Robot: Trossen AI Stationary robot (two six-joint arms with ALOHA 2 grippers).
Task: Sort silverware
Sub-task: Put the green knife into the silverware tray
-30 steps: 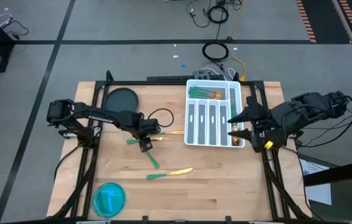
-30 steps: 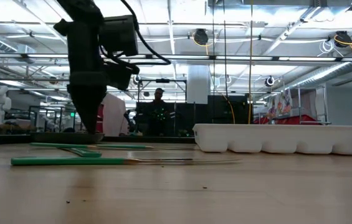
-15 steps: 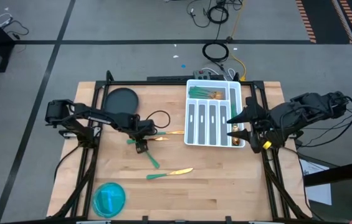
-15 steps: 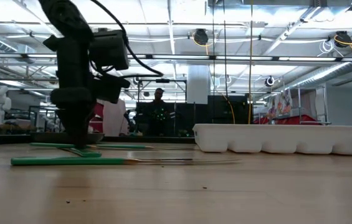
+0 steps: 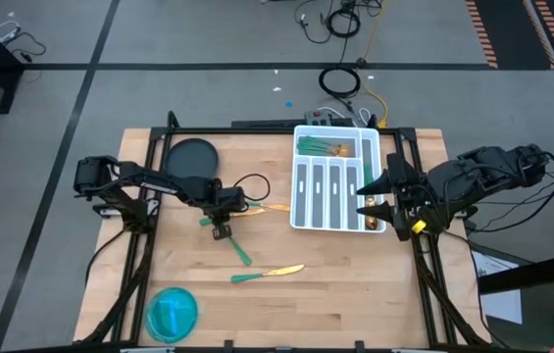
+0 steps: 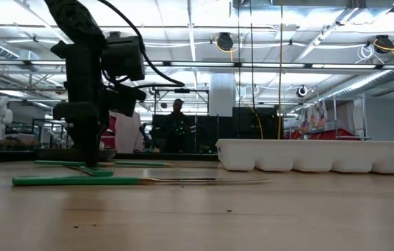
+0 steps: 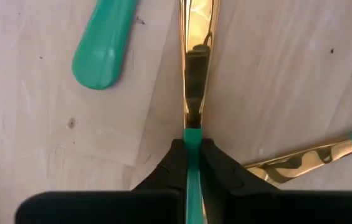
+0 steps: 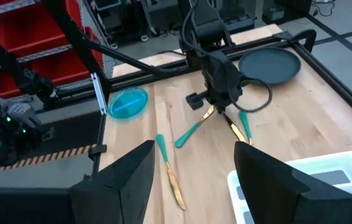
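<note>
Teal-handled utensil [image 7: 192, 163] on wooden table [image 5: 335, 294], left of white tray [image 5: 335, 176] | left gripper [image 7: 192, 167] clamped on its handle | loose silverware [image 5: 267, 273] nearby | right gripper [image 5: 373, 196] spread open over tray's right edge

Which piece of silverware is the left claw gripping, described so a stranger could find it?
Start at the white tray on the wooden table and look left to the loose cluster. It is the piece whose green handle is pinched in the left claw. The neighbouring pieces lie free.
</note>
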